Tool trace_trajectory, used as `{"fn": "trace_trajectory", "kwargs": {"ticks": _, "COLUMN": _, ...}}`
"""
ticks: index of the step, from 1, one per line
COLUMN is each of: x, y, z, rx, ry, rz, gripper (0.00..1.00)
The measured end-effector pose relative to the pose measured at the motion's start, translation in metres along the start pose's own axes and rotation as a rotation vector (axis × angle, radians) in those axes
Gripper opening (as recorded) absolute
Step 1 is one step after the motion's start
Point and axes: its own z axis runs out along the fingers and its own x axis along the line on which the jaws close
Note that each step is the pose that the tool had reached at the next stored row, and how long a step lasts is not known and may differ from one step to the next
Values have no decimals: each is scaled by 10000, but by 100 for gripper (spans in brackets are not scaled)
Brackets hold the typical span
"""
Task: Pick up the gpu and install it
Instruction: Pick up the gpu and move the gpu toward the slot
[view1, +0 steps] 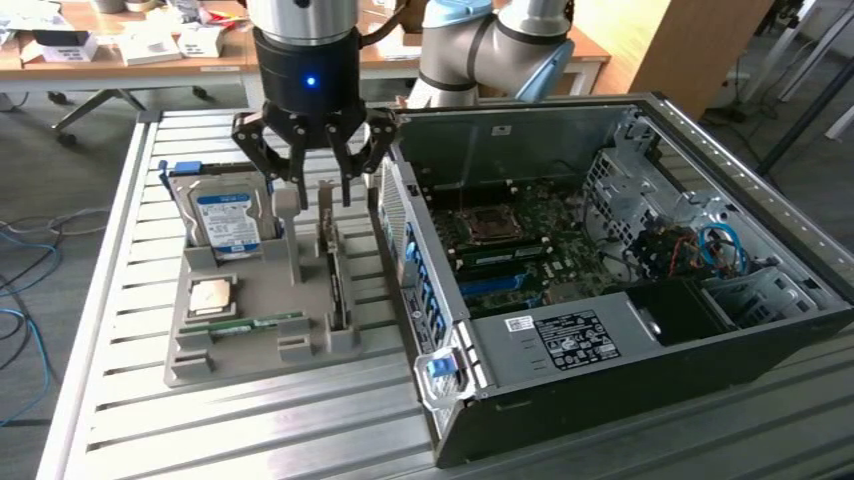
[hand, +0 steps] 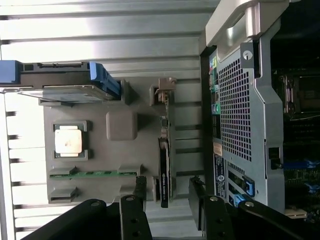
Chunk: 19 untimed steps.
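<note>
The gpu (view1: 334, 275) stands on its long edge in a slot of a grey tray (view1: 240, 365), just beside the open computer case (view1: 601, 330) on the exterior view's right. It is not yet lifted. In the wrist view the gpu (hand: 165, 165) shows as a thin dark line. The gripper (view1: 318, 190) hangs above the far part of the tray, its fingers spread wide and holding nothing. In the wrist view the gripper (hand: 167, 200) straddles the card's line without touching it.

The step in hand looks like the approach for the pick. A grasp would call for a straight descent, with the fingers staying square to the thin board.

A hard drive (view1: 227, 215) stands to the exterior view's left, with a processor chip (view1: 214, 295) and a memory stick (view1: 247, 323) nearer.
</note>
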Motion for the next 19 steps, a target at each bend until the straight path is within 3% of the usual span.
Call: {"fn": "trace_trajectory", "kwargs": {"ticks": 19, "x": 6, "y": -10, "z": 222, "rx": 0, "ry": 0, "rz": 0, "gripper": 47}}
